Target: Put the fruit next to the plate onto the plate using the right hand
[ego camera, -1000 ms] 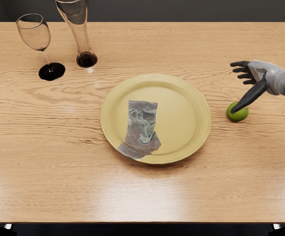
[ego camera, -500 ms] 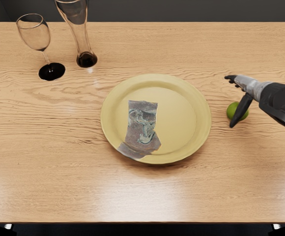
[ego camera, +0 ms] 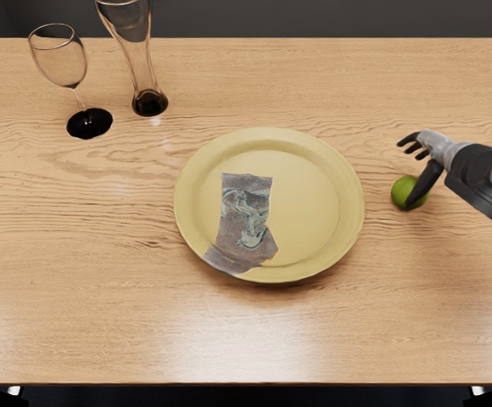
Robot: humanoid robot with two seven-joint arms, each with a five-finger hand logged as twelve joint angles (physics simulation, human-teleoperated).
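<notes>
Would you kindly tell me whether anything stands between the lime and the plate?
Nothing visible does: only bare table separates the lime from the plate. The right hand is at the lime, fingers spread, not closed on it.

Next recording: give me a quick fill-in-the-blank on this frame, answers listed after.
The lime beside the plate is ____ in colour.
The right hand is at the lime, which lies on the ____.
Counting the wine glass and the tall glass, ____ glasses stand there.
Missing: green; table; two.
</notes>
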